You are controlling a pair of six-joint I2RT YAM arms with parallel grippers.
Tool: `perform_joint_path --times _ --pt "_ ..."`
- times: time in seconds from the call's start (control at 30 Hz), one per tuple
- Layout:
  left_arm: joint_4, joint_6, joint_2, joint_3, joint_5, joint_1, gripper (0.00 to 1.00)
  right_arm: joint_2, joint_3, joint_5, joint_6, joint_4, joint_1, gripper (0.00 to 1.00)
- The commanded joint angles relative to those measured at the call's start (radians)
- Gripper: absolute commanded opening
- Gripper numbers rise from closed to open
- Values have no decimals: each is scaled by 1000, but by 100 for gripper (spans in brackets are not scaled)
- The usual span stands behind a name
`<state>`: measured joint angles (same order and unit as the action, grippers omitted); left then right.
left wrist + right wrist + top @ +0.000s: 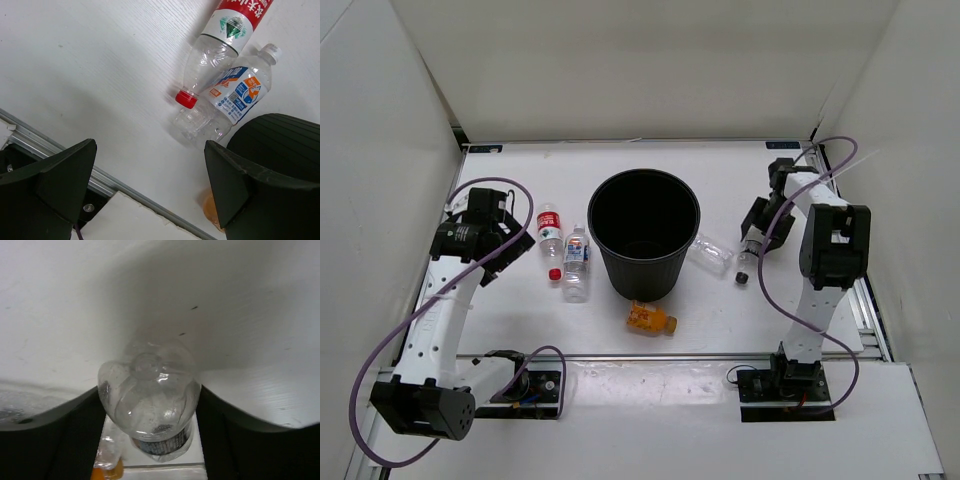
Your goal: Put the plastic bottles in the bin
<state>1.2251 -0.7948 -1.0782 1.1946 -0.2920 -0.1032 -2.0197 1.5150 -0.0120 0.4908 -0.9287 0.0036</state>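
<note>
The black bin [643, 240] stands mid-table; its ribbed wall shows in the left wrist view [282, 132]. Left of it lie the red-label bottle [550, 228] [220, 45] and the blue-white label bottle [577, 262] [232, 97], side by side. The orange bottle [650, 319] lies in front of the bin. The plain clear bottle [710, 253] lies to its right. My left gripper [505, 245] [150, 150] is open and empty, left of the two bottles. My right gripper [755, 235] [149, 407] is closing on the black-cap bottle [748, 258] [147, 395], right of the bin.
White walls enclose the table on three sides. A metal rail [720, 356] runs along the near edge and also shows in the left wrist view [115, 182]. Cables loop over both arms.
</note>
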Motion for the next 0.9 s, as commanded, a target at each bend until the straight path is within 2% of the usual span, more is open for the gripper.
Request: perform_joint_path --times 0.0,0.07,0.1,0.33,0.47,0.5,0.57,0.63,0.73,0.8,0.87 --pt "4 -43 20 -21 1 7 100 88 -12 55 37 -7 -14 52" --pt "-21 -43 11 -33 33 7 100 163 -3 55 60 -31 -24 43" --pt "-38 -52 1 -49 42 16 100 236 22 55 87 -63 -24 34" --pt "-58 -75 -77 -67 53 16 100 518 160 -35 232 -140 1 16" --pt "-119 -31 -123 -81 106 16 100 591 287 -135 223 -61 90 18" --pt "-154 -30 -135 -95 132 16 100 611 306 -178 185 12 122 21" --pt "-188 -9 -147 -95 158 16 100 612 368 -145 149 51 260 31" --pt "-248 -9 -158 -104 198 16 100 576 399 -115 83 64 388 35" --pt "-286 11 -201 -84 209 16 100 472 448 -152 31 22 505 55" --pt "-286 11 -222 -72 170 7 100 432 482 -189 5 -21 574 77" --pt "-315 22 -233 -72 157 -4 100 365 572 -130 24 -117 616 100"
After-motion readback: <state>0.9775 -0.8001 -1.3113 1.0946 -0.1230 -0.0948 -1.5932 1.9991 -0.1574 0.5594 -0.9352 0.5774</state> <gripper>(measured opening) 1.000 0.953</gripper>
